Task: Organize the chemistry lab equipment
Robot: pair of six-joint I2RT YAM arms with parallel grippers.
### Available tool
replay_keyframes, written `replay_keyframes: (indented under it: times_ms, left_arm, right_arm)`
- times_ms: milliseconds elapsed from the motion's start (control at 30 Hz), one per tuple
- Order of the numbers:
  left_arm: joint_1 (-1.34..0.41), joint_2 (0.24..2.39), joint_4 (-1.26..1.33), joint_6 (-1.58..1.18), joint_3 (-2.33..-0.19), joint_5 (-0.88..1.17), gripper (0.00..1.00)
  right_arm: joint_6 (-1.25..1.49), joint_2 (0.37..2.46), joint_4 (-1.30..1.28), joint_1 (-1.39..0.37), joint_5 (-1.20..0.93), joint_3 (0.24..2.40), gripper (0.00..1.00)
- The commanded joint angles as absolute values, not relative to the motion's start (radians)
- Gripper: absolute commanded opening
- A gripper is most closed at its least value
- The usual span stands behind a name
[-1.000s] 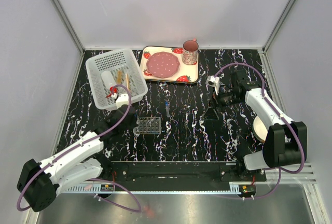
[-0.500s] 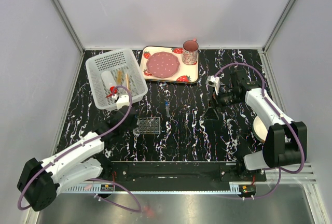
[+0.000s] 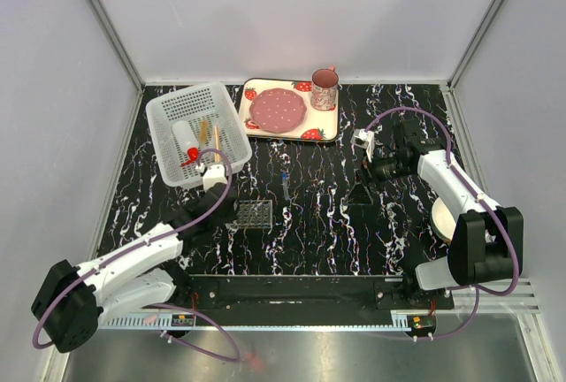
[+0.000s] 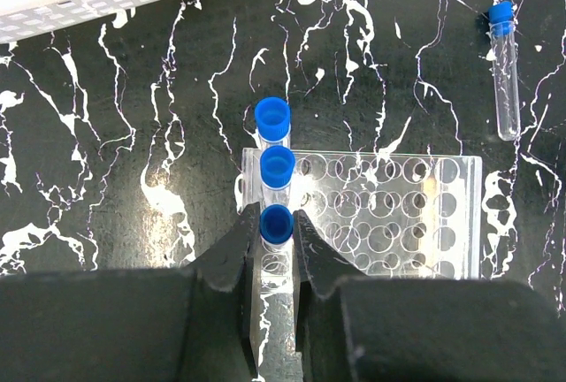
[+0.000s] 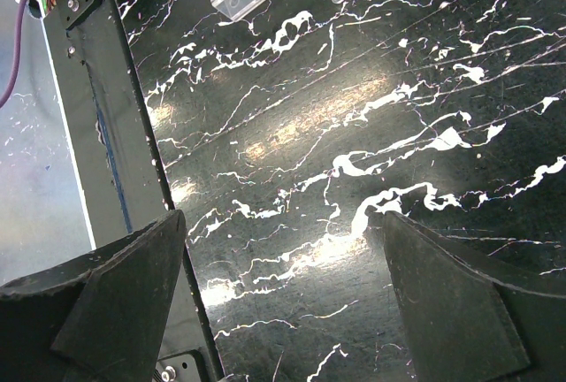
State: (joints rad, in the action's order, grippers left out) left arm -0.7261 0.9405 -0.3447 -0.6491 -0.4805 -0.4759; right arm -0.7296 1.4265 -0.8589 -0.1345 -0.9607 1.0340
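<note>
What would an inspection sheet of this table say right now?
Surface: black, white-veined table.
Job's things: clear rack holds three blue-capped tubes; a fourth tube lies loose nearby; white basket holds red-capped bottle and wooden sticks.
Clutter: strawberry tray with plate and mug; cream bowl, partly hidden.
Grippers: left gripper closed on nearest racked tube; right gripper open over bare table.
Cables: purple cables arch over the table.
Surroundings: plain grey walls.

FIXED AND WRIST VIEWS: A fixed camera, high at the near side, looks down on the whole table [image 3: 327,232]. The left wrist camera hangs close above the clear rack [image 4: 389,214], facing straight down past its fingers [image 4: 232,254] and the blue-capped tube [image 4: 276,223] between them. The right wrist camera looks leftward, low over the table, catching the same rack at its top edge.
</note>
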Motion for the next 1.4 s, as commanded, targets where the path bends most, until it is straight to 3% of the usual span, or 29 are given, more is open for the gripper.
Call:
replay_keyframes:
  times_ms: [0, 1367]
  left_arm:
    - [-0.753, 0.959, -0.299, -0.664, -0.472, -0.543, 0.1]
    - [-0.844, 0.991, -0.304, -0.695, -0.452, -0.69, 0.13]
  right_arm:
    - [-0.755, 1.434, -0.854, -0.129, -0.971, 1.055, 0.97]
    - [-0.765, 1.448, -0.861, -0.13, -0.963, 1.054, 0.97]
